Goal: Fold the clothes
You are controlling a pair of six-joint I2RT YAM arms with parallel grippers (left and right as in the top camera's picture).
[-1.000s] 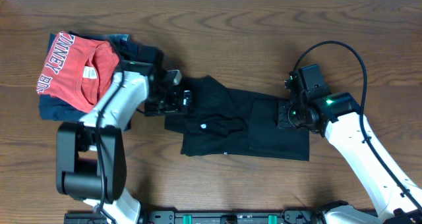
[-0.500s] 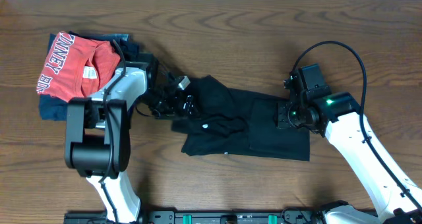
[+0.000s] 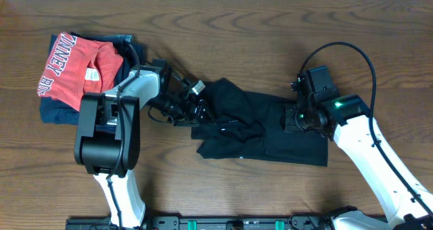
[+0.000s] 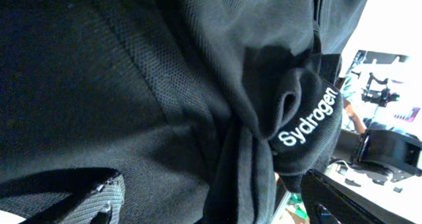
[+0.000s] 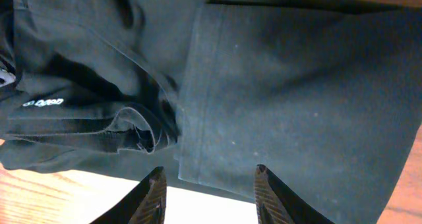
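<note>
Black and soft, the shirt (image 3: 257, 132) lies bunched in the middle of the desk (image 3: 223, 27), a bit toward the right edge. It looks light and floppy (it will sag and slip, I think), so a hem or a sleeve edge seems the best place to pinch. The left claw (image 3: 203, 111) has its fingers wide apart, pushed against the crumpled left end of the cloth. The right claw (image 5: 208, 174) stands half apart over the flat right part, clamping nothing that I can see.
</note>
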